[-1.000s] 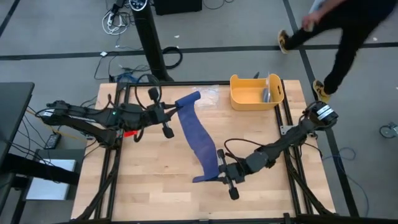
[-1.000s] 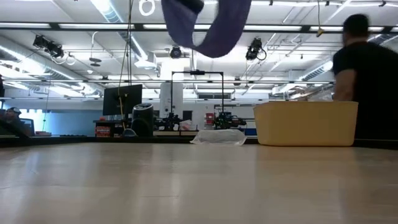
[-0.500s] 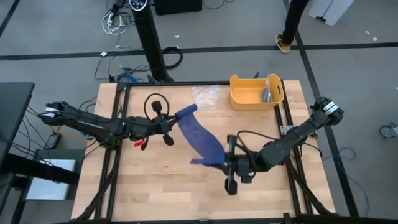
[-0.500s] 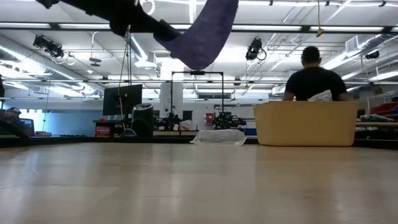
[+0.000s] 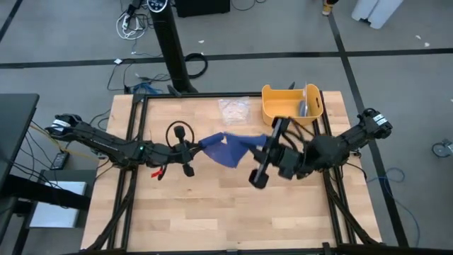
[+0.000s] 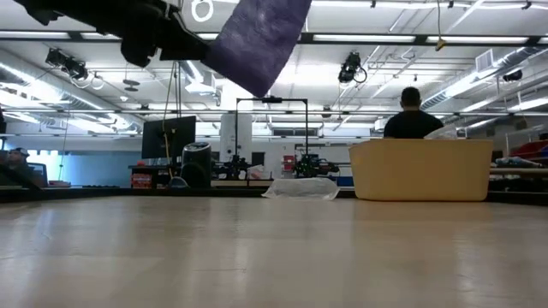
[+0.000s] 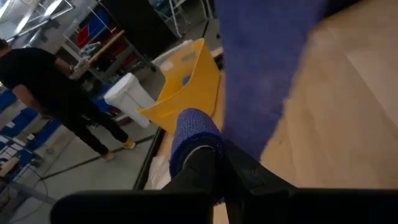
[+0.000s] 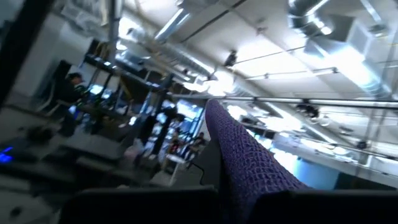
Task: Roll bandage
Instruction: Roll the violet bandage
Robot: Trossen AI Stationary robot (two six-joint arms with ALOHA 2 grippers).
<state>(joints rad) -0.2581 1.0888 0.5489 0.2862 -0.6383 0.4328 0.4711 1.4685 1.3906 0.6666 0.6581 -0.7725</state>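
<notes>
Dark-blue cloth: the bandage (image 5: 228, 146) hung in the air above the middle of the desk (image 5: 212, 212), stretched between my two claws, touching the wood nowhere that I could see.
Left claw: my left claw (image 5: 190, 151) was pinched shut on one end of the band, which was wound at the fingertips (image 7: 198, 163) in a small blue roll.
Right claw: my right claw (image 5: 272, 142) was clamped on the other end, lifted well off the desk and tipped upward; from its wrist the cloth (image 8: 245, 163) rose against the ceiling lights.
Change: a second before, the band hung long above the desk, my right claw low near the front edge. Since then that claw had swung up and back toward the yellow tub (image 5: 291, 104), and the left had slid toward the middle. The span between them was about the same, and the cloth was drawn fairly taut.
Low view: the band (image 6: 255, 38) hung high, clear of the wood.
Meaning: I judged this a regrip or gather, not rolling proper; a tight cylinder had already formed at the left claw.
Risk: the cloth could twist or slip from either pinch.
Bystanders: the clear wrapper (image 5: 233, 110) lay near the tub; a person (image 6: 409, 114) stood beyond the desk.
</notes>
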